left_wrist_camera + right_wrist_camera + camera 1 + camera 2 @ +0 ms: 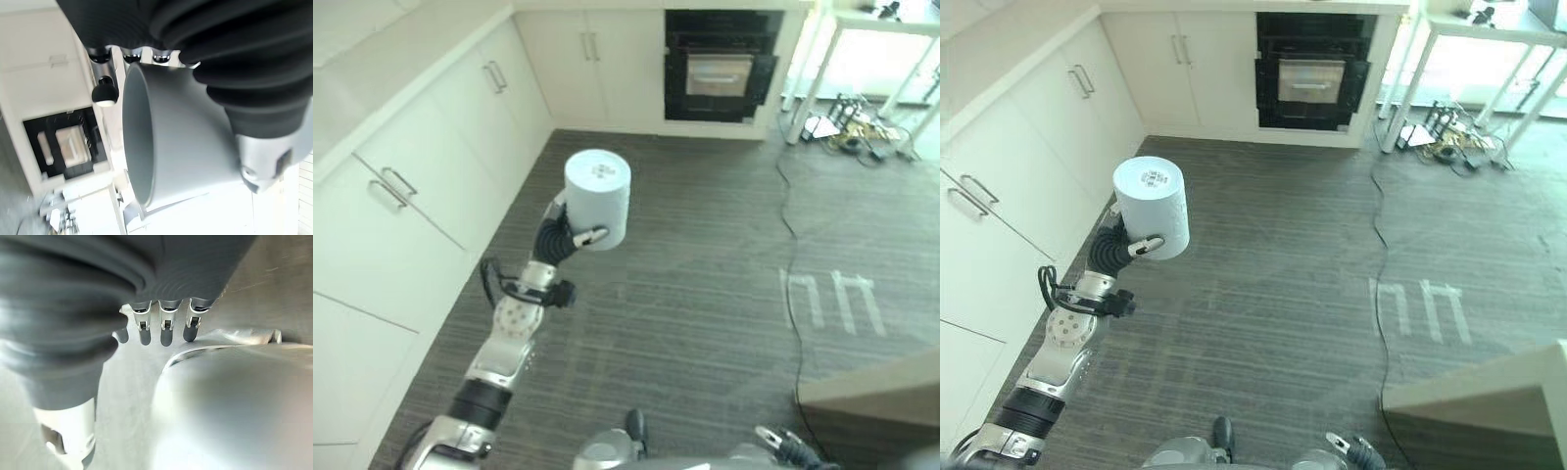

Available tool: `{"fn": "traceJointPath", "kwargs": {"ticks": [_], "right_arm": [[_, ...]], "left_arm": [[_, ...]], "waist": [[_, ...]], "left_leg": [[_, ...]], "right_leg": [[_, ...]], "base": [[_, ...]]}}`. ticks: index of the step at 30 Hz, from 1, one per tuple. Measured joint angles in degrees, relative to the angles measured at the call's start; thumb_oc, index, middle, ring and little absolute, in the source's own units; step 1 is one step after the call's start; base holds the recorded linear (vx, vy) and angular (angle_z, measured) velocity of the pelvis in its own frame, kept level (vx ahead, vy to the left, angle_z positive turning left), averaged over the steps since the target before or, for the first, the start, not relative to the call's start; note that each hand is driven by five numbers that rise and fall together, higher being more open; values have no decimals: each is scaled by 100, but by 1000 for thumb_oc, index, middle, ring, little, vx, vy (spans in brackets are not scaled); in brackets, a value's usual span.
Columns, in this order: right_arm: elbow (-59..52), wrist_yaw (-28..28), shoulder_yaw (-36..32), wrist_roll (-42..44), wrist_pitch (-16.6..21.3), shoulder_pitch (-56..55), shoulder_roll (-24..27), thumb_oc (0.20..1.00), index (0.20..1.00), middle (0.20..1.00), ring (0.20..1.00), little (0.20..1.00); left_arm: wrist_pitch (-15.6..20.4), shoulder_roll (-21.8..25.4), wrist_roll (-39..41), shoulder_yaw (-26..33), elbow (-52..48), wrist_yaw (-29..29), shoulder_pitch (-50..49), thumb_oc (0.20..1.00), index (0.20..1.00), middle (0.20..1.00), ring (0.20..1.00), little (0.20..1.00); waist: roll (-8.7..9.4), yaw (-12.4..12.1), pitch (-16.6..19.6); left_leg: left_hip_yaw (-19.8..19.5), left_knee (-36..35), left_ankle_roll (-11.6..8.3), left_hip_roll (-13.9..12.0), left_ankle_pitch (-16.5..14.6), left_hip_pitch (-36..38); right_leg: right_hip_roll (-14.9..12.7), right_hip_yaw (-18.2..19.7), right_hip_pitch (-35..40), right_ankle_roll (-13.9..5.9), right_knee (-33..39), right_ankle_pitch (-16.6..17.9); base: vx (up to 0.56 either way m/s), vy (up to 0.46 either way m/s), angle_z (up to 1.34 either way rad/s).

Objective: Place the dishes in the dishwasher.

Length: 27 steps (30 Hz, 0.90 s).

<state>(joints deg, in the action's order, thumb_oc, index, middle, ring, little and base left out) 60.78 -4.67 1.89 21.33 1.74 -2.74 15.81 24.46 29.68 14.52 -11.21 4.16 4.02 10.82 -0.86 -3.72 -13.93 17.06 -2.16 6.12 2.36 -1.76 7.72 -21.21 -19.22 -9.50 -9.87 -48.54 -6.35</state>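
My left hand is raised over the dark striped floor and is shut on a pale grey cup. The cup is turned bottom up in the eye views, with a finger across its side. In the left wrist view the cup lies against the palm with its open mouth showing, and the fingertips curl past its rim. My right hand hangs low with its fingers straight and nothing in it, next to a pale rounded surface.
White cabinets with metal handles run along the left under a pale counter. A black built-in oven is in the back wall. White table legs and cables stand at the back right. A pale counter corner juts in at the lower right.
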Motion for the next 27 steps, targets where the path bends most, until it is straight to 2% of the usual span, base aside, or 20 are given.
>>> {"fn": "traceJointPath", "kwargs": {"ticks": [1,2,3,4,6,8,11,12,13,14,15,16,19,21,22,23,24,25,26,27], "right_arm": [[-26,-4,-1,16,6,44,45,1000,1000,1000,1000,1000],[-46,-8,-2,29,-4,112,85,1000,1000,1000,1000,1000],[-61,-18,1,41,-6,150,96,1000,1000,1000,1000,1000],[-58,-4,57,147,-11,171,96,1000,1000,1000,1000,1000],[-57,6,178,256,-19,71,113,1000,1000,1000,1000,1000],[-54,6,192,300,-23,46,111,1000,1000,1000,1000,1000],[10,12,-35,459,-19,51,64,1000,1000,1000,1000,1000],[140,28,-71,444,-8,80,51,1000,1000,1000,1000,1000],[224,29,-69,421,4,106,50,1000,1000,1000,1000,1000],[359,30,-57,223,35,117,51,1000,1000,1000,1000,1000],[378,28,16,182,138,129,108,1000,1000,1000,1000,1000],[352,27,7,182,186,134,158,1000,1000,1000,1000,1000],[215,34,103,161,294,262,384,1000,1000,1000,1000,1000],[163,9,236,52,347,381,437,1000,1000,1000,1000,1000],[152,4,310,-22,385,382,482,1000,1000,1000,1000,1000],[143,-1,321,-53,393,373,511,1000,1000,1000,1000,1000],[163,-4,308,-55,396,353,494,1000,1000,1000,1000,1000],[316,10,139,-44,398,370,431,1000,1000,1000,1000,1000],[428,-11,143,-51,401,384,412,1000,1000,1000,1000,1000],[580,-54,175,-55,395,400,382,1000,1000,1000,1000,1000]], "left_arm": [[-2,-13,-1,-8,0,27,0,200,200,200,200,200],[-37,-65,0,-14,6,27,3,200,200,200,200,200],[-53,-77,0,-13,5,29,19,200,200,200,200,200],[-84,-57,-5,-15,24,18,47,200,200,200,200,200],[-131,-56,-10,-8,32,29,81,200,200,200,200,200],[-183,-55,-25,-19,32,32,83,200,200,200,200,200],[-209,-55,-128,-63,38,12,76,200,200,200,200,200],[-208,-90,-132,-67,47,-36,38,200,200,200,200,200],[-210,-142,-184,-108,54,-106,20,200,200,200,200,200],[-210,-242,-219,-222,40,-283,-82,200,200,200,200,200],[-209,-216,-214,-227,-129,-375,-274,200,200,200,200,200],[-200,-226,-214,-231,-223,-423,-369,200,200,200,200,200],[-205,-203,-214,-224,-391,-433,-452,200,200,200,200,200],[-207,-190,-214,-225,-395,-424,-451,200,200,200,200,200],[-207,-189,-213,-225,-396,-422,-461,200,200,200,200,200],[-206,-180,-198,-204,-388,-426,-460,200,200,200,200,200],[-206,-164,-182,-176,-364,-429,-456,200,200,200,200,200],[-207,-136,-137,-179,-357,-502,-427,200,200,200,200,200],[-207,-104,-82,-179,-344,-535,-430,200,200,200,200,200],[-208,-72,-27,-172,-312,-536,-475,200,200,200,200,200]], "waist": [[-52,39,-26],[-131,138,-49],[-165,186,-77],[-108,278,-100],[74,372,-119],[191,407,-124],[210,529,-127],[80,521,-164],[-41,561,-187],[-204,593,-194],[-220,585,-163],[-217,570,-128],[-344,491,-33],[-320,449,27],[-377,435,109],[-388,429,162],[-286,413,202],[-88,289,205],[32,244,147],[142,131,84]], "left_leg": [[-29,-64,-3,-15,-15,98],[-97,-99,-17,-108,-94,155],[-107,-138,25,-200,-185,199],[-146,-184,-97,-226,-141,302],[-147,-181,-276,-125,-289,477],[-234,-171,-336,-36,-450,582],[-440,-164,-508,-18,-702,822],[-446,-120,-603,-125,-816,957],[-497,58,-657,-245,-906,981],[-542,415,-670,-459,-922,1185],[-552,950,-720,-650,-885,1228],[-563,1204,-810,-715,-823,1216],[-581,1744,-1089,-947,-477,1094],[-762,2750,-1463,-1069,79,686],[-988,3268,-1572,-1098,290,458],[-1128,3803,-1631,-1133,787,188],[-1273,4511,-1832,-1125,1636,-297],[-1024,5762,-1298,-1096,740,-1499],[-878,5707,-1047,-996,373,-1865],[-676,5094,-811,-883,30,-2112]], "right_leg": [[153,-22,-265,-9,32,-156],[590,-6,-548,98,401,-327],[947,29,-733,197,937,-389],[1223,-43,-803,222,1678,-342],[1244,-189,-986,336,2449,-166],[1168,-148,-1071,201,3350,149],[904,148,-999,77,4080,582],[896,-5,-897,127,3951,1040],[915,-67,-852,191,3700,1128],[1027,-81,-612,505,3245,930],[1051,-181,-459,851,2785,512],[1079,-169,-422,990,2582,284],[1279,-180,-389,1261,2254,-215],[1435,-141,-244,1378,2272,-463],[1551,-58,-163,1472,2291,-563],[1690,42,-73,1789,2298,-713],[1699,121,6,1831,2359,-781],[1710,269,287,1856,2758,-718],[1731,318,511,1701,3021,-562],[1765,389,892,1634,3396,-407]], "base": [[136,3,-14],[219,-21,-5],[219,-49,14],[244,-58,30],[309,-85,26],[391,-99,16],[477,-110,27],[519,-132,21],[705,-275,39],[722,-355,47],[701,-358,31],[439,-229,5],[347,-223,-16],[359,-248,-46],[312,-290,-52],[328,-267,-46],[366,-114,-43],[323,-35,-36],[365,74,-52],[318,199,-87]]}}
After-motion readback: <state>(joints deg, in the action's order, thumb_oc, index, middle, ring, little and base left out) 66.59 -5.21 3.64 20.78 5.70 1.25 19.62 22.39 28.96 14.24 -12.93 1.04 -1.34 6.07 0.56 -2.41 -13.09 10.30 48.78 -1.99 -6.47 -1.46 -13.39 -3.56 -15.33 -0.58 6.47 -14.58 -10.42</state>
